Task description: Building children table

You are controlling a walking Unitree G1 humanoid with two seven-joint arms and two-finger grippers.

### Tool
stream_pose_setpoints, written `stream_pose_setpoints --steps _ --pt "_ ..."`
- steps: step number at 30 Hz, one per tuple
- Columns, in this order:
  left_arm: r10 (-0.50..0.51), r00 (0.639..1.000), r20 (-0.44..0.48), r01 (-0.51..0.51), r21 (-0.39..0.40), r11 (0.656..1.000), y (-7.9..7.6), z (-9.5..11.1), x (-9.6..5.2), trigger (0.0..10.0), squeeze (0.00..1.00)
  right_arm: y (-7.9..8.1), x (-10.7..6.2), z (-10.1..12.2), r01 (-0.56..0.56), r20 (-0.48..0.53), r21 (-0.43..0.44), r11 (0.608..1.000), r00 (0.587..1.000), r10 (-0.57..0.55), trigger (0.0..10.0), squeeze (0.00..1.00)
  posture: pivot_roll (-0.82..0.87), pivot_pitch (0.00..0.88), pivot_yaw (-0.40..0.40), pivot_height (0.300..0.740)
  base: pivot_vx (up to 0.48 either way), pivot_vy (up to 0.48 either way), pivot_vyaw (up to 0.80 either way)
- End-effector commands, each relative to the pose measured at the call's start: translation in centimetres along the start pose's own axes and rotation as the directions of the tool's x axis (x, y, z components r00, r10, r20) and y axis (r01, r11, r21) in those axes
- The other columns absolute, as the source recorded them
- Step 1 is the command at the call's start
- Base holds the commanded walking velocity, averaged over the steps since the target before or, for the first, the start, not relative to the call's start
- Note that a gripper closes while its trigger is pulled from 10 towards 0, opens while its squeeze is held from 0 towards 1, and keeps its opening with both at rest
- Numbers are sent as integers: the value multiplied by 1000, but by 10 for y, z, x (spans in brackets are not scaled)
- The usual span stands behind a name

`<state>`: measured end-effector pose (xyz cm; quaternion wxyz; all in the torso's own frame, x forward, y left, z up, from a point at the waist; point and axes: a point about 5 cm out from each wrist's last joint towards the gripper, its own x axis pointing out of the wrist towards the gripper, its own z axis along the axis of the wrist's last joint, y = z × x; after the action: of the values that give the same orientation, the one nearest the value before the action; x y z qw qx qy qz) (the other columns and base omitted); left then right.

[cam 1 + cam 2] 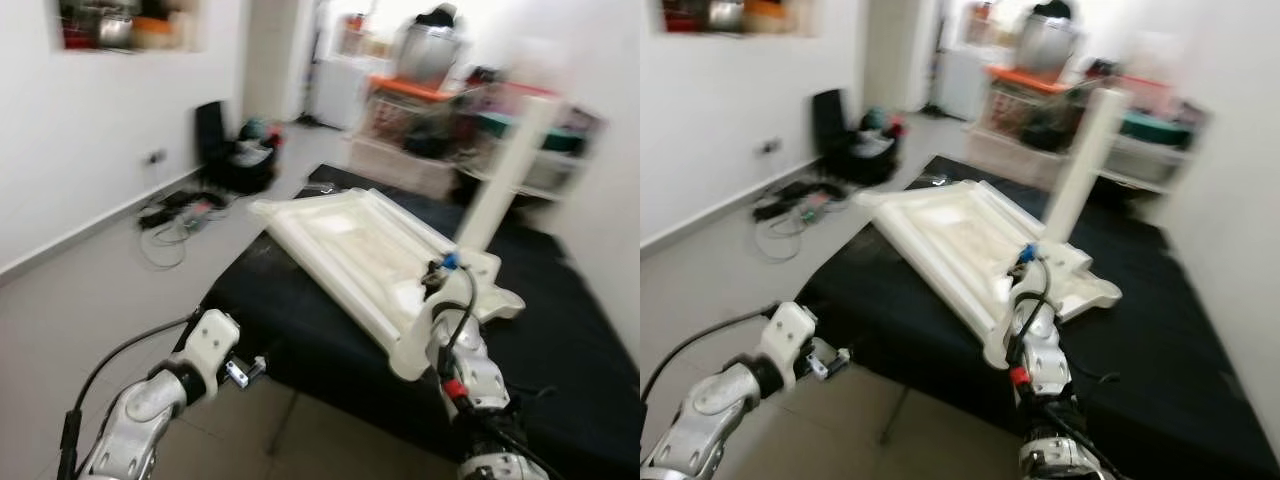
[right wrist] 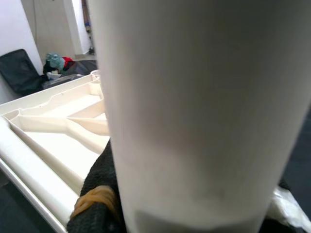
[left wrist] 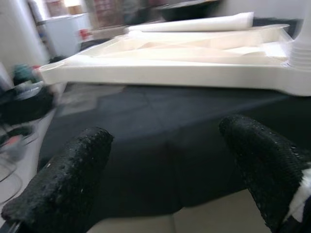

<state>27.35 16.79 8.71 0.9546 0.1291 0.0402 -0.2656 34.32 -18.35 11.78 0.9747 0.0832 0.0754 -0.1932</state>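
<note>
Now our right gripper (image 1: pixel 437 278) is clamped on the white leg (image 1: pixel 505 170), standing upright on the upturned tabletop (image 1: pixel 360 250). Near the black mat's edge, our left gripper (image 3: pixel 165 170) hangs open.

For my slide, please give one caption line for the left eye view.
Right gripper holds a white table leg upright on the upside-down white tabletop, which lies on a black mat.

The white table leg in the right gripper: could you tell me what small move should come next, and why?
Probably press the table leg straight down into its corner socket. It stands upright at the near corner of the upturned tabletop on the black mat, held by the right gripper. The left gripper hovers open near the mat's edge.
</note>
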Motion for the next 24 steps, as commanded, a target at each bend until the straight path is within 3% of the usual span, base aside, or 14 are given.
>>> stream_pose_setpoints --steps 1,2,5,8,12,19,24 --pt "-24 1000 -4 24 -10 1000 -7 -1 4 10000 0 -24 -14 -70 98 -291 -58 994 950 -111 10000 0 114 0 -160 740 0 0 0" --pt "-24 1000 -4 24 -10 1000 -7 -1 4 10000 0 -24 -14 -70 98 -291 -58 994 950 -111 10000 0 114 0 -160 740 0 0 0" --pt "-13 1000 -10 13 0 1000 -6 -1 5 10000 0 -38 -15 -73 266 -297 -52 963 916 -269 10000 0 116 0 -158 740 0 0 0" --pt "-9 1000 -11 9 2 1000 -6 -1 5 10000 0 -41 -16 -74 311 -299 -44 949 903 -309 10000 0 116 0 -157 740 0 0 0" --pt "-1 1000 -13 1 5 1000 -5 -2 5 10000 0 -50 -19 -72 452 -287 -3 892 854 -434 10000 0 115 0 -154 740 0 0 0" --pt "15 1000 -17 -14 16 1000 -3 -2 7 10000 0 -52 -19 -69 488 -253 -5 873 844 -473 10000 0 111 0 -149 740 0 0 0" --pt "21 1000 -16 -21 20 1000 -2 -1 8 10000 0 -51 -19 -66 476 -216 -24 879 856 -469 10000 0 109 0 -148 740 0 0 0"
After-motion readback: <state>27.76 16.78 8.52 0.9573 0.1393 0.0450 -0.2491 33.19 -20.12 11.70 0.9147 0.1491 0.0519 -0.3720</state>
